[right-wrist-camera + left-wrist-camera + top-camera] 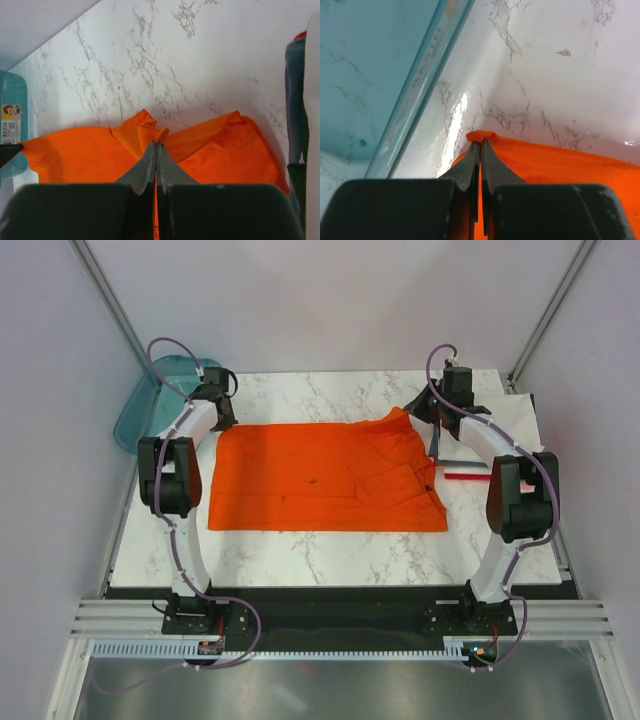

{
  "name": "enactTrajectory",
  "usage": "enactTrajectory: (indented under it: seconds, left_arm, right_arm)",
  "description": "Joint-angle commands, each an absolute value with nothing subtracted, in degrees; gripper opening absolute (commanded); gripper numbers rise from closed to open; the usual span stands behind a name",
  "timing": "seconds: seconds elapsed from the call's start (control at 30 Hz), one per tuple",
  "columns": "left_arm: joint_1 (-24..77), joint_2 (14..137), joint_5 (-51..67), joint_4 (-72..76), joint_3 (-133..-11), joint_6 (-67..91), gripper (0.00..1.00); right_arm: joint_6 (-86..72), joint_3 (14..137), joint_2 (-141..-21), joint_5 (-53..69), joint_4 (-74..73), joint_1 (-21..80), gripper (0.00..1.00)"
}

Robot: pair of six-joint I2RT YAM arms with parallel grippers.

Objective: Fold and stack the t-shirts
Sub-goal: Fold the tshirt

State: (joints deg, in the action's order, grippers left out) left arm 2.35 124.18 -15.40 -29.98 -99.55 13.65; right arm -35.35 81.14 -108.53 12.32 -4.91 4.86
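A bright orange t-shirt lies spread across the marble table. My left gripper is shut on its far left corner; in the left wrist view the cloth bulges out past the closed gripper. My right gripper is shut on the shirt's far right edge, where the cloth bunches up; the right wrist view shows a pinched fold at the gripper. A stack of folded shirts, white on top with grey and red edges, lies at the far right, partly hidden by the right arm.
A teal translucent tray leans off the table's far left corner, close to my left gripper; its rim fills the left of the left wrist view. White walls and metal posts enclose the table.
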Motion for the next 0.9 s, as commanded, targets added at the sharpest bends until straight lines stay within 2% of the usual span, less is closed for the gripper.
enactTrajectory:
  seconds: [0.0,0.2,0.53,0.87]
  left_arm:
    - [2.3,117.4,-16.3,-20.3,-94.6,10.6,0.02]
    - [2.2,108.9,-14.9,-6.7,-81.3,9.5,0.02]
    - [2.5,102.8,-12.2,-2.5,-73.0,10.5,0.02]
    - [4.0,91.5,-18.7,3.6,-61.0,12.0,0.02]
  right_arm:
    - [-36.4,78.3,-103.0,13.4,-3.3,4.6,0.0]
    - [-36.8,72.7,-98.3,13.2,-2.8,4.6,0.0]
    - [-36.4,65.6,-88.3,12.5,-3.1,4.7,0.0]
    - [-36.0,57.9,-80.4,12.4,-3.0,4.7,0.0]
